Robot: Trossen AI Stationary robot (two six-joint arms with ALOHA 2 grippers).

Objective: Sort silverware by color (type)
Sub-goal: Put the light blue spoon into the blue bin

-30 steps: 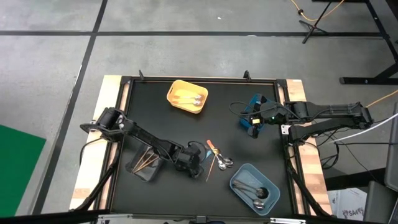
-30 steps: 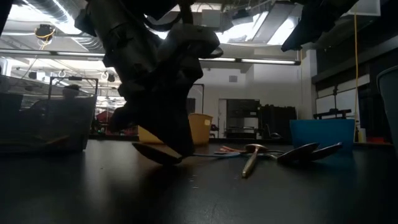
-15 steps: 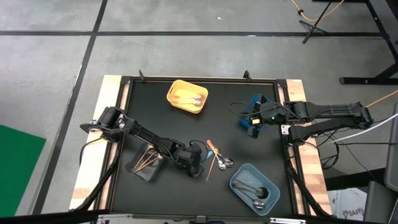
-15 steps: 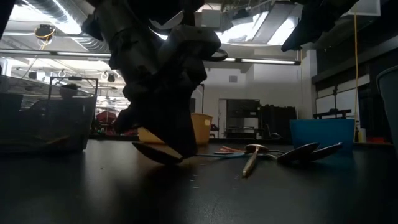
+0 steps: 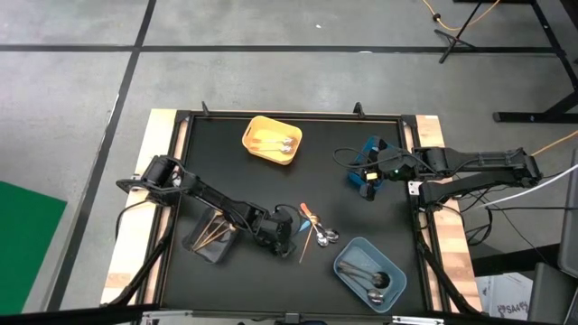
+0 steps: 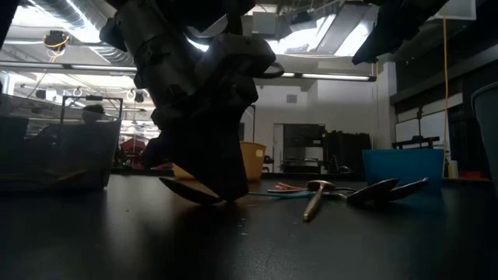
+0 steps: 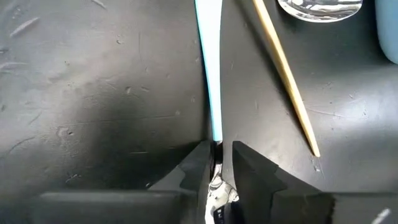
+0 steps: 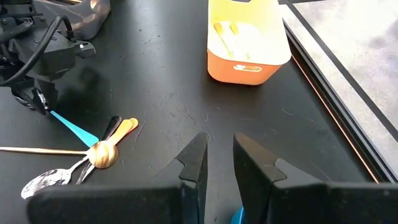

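Left gripper (image 7: 216, 163) sat low on the black table (image 5: 217, 171), jaws clamped on the light-blue-handled spoon's (image 7: 209, 68) end, probably for lifting. Right gripper (image 8: 217, 163) waited mid-table, jaws narrowly apart, empty.

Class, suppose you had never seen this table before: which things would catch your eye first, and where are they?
The left end effector sits low near the table's front centre, its fingers around the tip of a light-blue handle. Beside it lies a loose cluster of spoons. A yellow bin stands out at the back.
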